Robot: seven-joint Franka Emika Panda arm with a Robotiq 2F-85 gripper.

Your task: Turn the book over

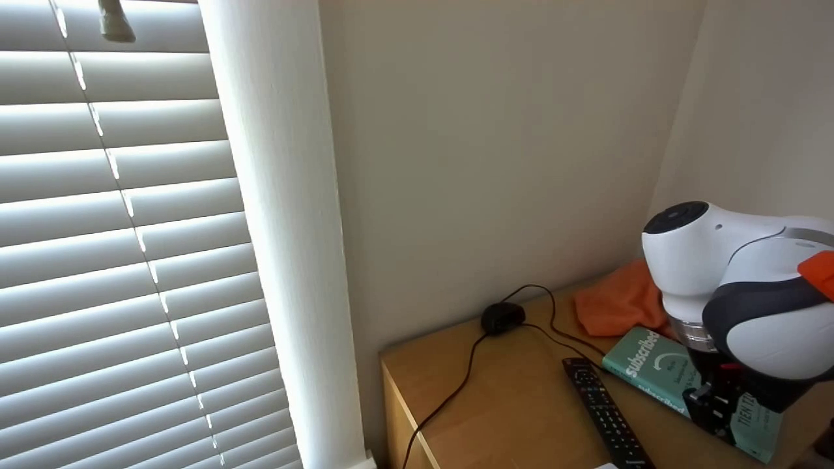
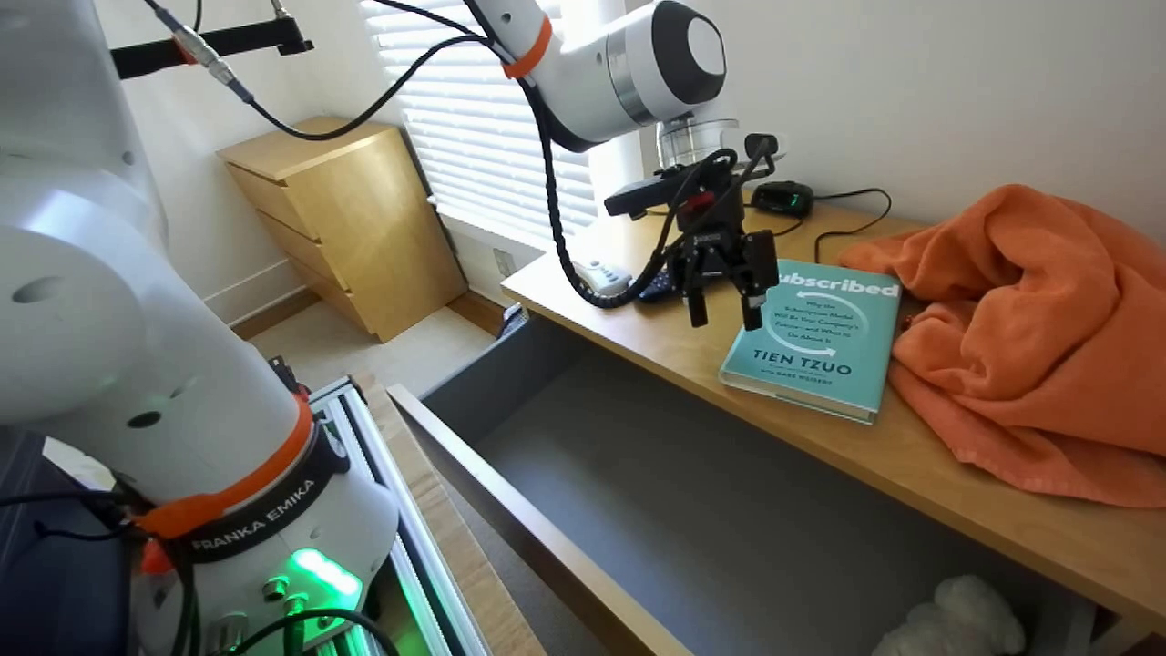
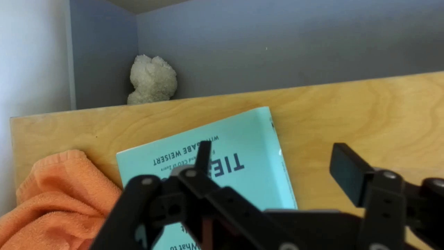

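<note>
- Here's the book (image 2: pixel 820 342), flat on the bench (image 2: pixel 911 456), front cover up, "Tien Tzuo" reading clearly in an exterior view!
- And the fingers (image 2: pixel 752 314) are spread, a wide gap between the tips, both pointing down around the book's left side.
- Look at the wrist view: one finger shows across the cover, its partner over bare wood beyond the spine; whether either touches, I can't tell.
- The arm (image 2: pixel 629 82) arches in from the left, bending down over the bench in that same exterior view.
- Just to the right of the book, the orange towel (image 2: pixel 1048 346) sits in a big rumpled heap.
- Over on the left in an exterior view, a black remote (image 1: pixel 606 410) lies at a slant, its far end near the spine.
- Far side now, close to the wall (image 1: pixel 488 143): a small black box (image 1: pixel 503 318).
- Near side, the drawer (image 2: pixel 638 474) stands pulled out, with a white fluffy thing (image 2: pixel 956 620) at its right end.
- Far left, bright blinds (image 2: pixel 496 137)!
</note>
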